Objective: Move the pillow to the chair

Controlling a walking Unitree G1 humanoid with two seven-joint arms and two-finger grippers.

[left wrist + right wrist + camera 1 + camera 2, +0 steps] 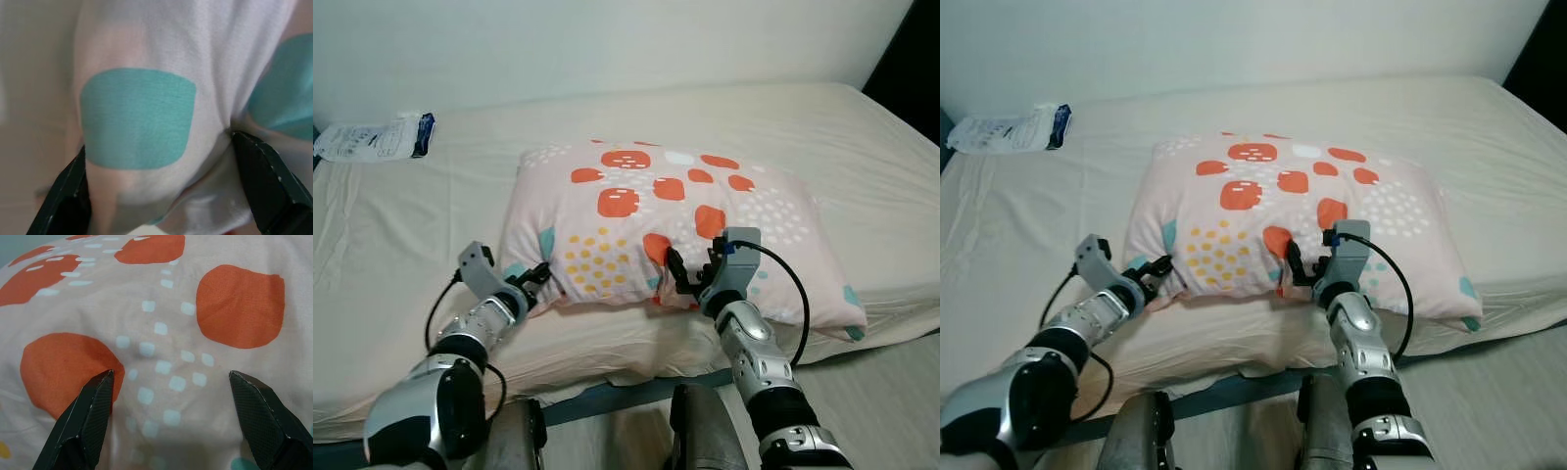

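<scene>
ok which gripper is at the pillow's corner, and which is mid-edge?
The left gripper is at the pillow's near corner by the teal patch. The right gripper meets the front edge midway, fingers open over orange spots.

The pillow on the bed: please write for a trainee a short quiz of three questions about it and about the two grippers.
1. True or false: the pillow lies on the bed, near its front edge.
2. Which gripper is at the pillow's corner with the teal patches? A) left gripper B) right gripper C) neither
3. Fill in: the package at the far corner of the bed is white and ____.

Key
1. True.
2. A. In the left wrist view its fingers stand on both sides of a bulge of fabric. The right gripper is at the front edge near the middle, fingers spread wide over orange spots.
3. Blue.
</scene>
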